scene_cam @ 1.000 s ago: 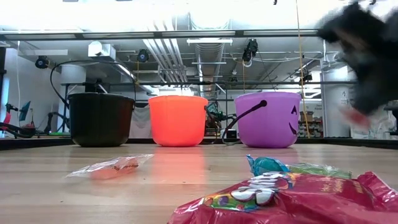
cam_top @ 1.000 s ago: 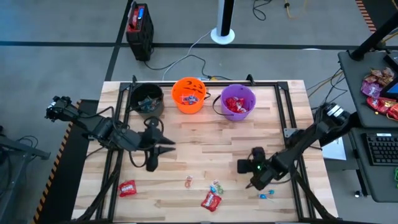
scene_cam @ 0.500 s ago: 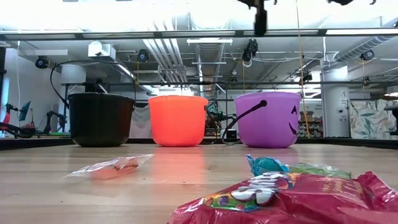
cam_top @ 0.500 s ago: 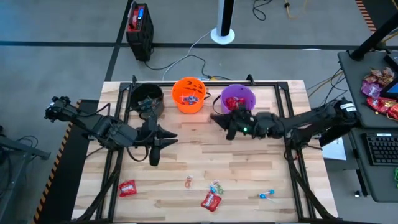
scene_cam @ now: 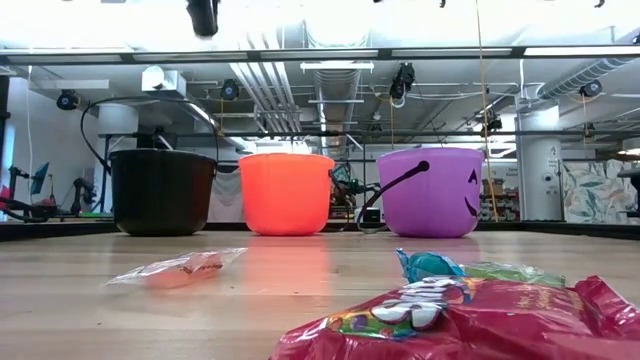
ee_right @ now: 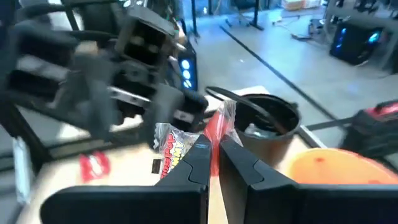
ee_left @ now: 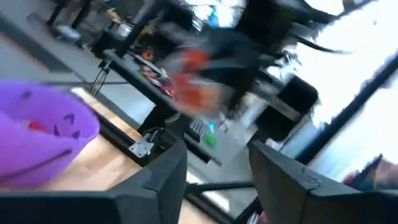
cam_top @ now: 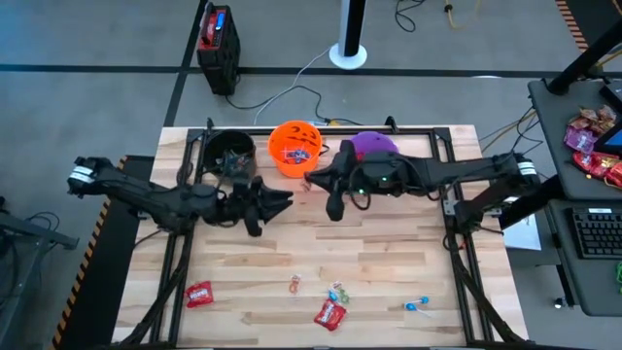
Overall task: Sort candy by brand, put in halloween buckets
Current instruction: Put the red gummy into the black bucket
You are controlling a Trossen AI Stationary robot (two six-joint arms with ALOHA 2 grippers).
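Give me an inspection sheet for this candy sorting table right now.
Surface: pale wooden slat table.
Job's things: black plastic bucket, orange plastic bucket, purple plastic bucket along the far edge; loose wrapped candy near the front, including a red packet.
Clutter: nothing seen.
Grippers: left gripper open, empty; right gripper shut on a red candy packet.
Cables: white cable on the floor behind.
Surroundings: desk with keyboard.

Purple bucket [ee_left: 43, 134] beyond parted jaws.
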